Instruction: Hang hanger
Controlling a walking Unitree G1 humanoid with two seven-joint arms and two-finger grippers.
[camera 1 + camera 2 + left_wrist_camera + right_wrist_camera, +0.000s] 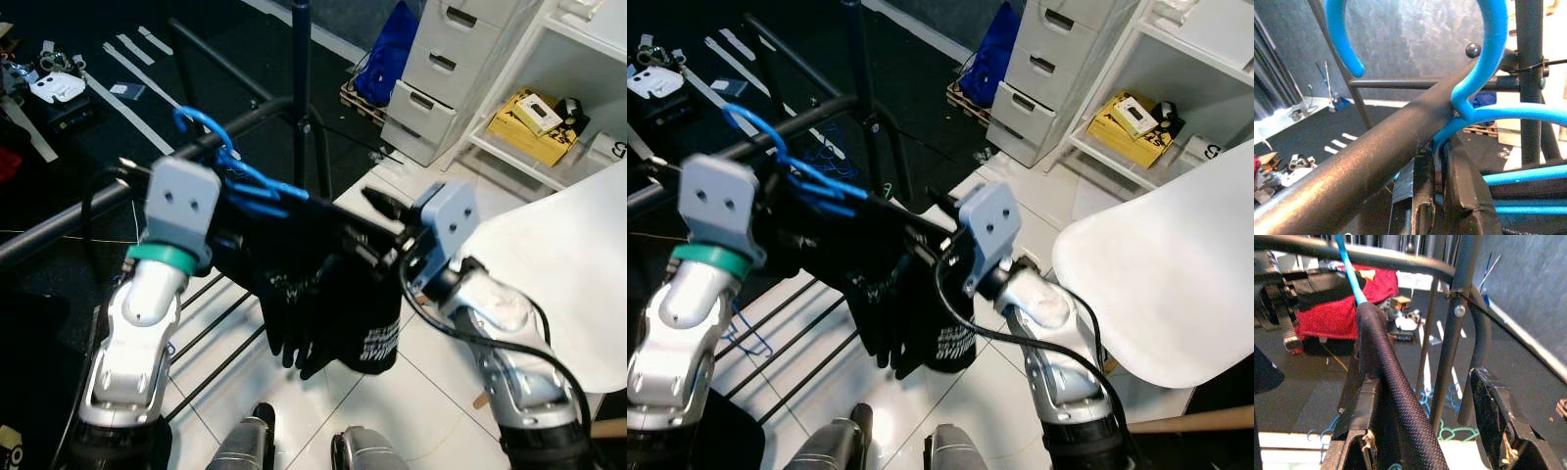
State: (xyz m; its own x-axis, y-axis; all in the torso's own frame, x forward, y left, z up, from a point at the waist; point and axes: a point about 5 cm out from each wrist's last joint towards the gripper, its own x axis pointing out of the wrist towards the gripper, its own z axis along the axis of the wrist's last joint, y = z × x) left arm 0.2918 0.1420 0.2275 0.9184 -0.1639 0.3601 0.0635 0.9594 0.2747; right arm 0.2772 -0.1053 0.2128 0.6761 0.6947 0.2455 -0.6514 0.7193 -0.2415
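Left wrist view shows the left gripper point(1437, 196), fingers pinching the blue plastic hanger point(1484, 105), hooking it over the black metal rail point(1366, 166), while the right gripper point(1425, 431), fingers spread, steadies the black garment point(323, 284).

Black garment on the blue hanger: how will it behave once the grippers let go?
The black garment droops in loose folds under the blue hanger, so it is probably floppy and will sway. The hanger's hook is to sit over the round black rail, so it may slide or swing. It looks light, since the thin hanger shows no visible bending.
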